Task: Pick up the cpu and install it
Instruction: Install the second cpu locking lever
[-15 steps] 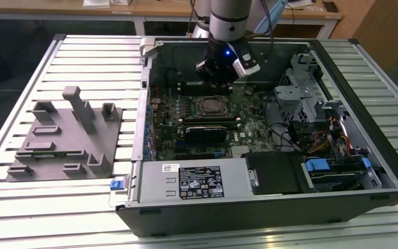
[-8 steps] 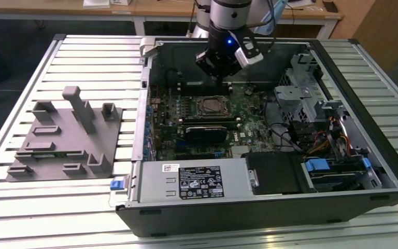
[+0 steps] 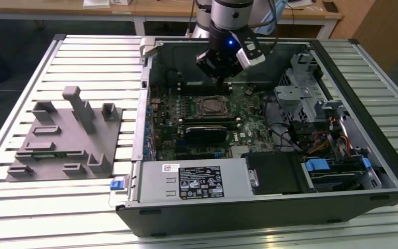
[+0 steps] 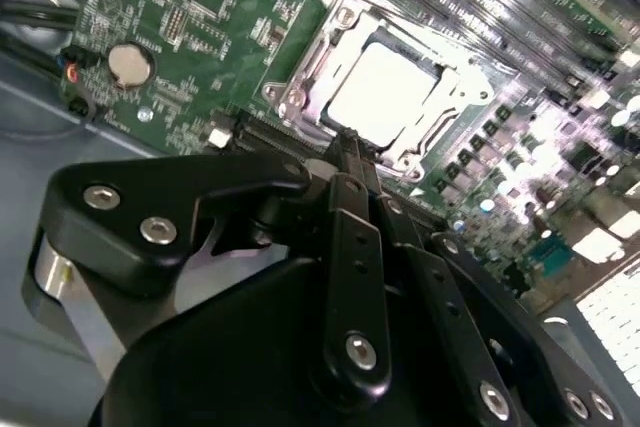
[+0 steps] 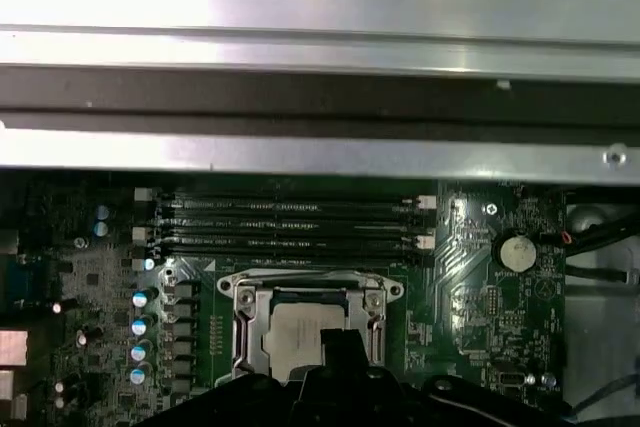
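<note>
Slatted counter [image 3: 81, 57] carries an open computer case [image 3: 268, 207]. Inside it, the cpu [image 4: 385, 92] is seated in the framed socket [image 4: 300, 97], just below the end effector [image 4: 345, 147], whose fingers are seen clenched together, nothing grasped.

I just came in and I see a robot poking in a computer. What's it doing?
A robot arm hangs its black claw over an open black computer case lying on a slatted metal table. The small square cpu with a pale silvery top sits in the metal-framed socket on the green circuit board, just past the claw's tip. The claw holds nothing that I can see.
</note>
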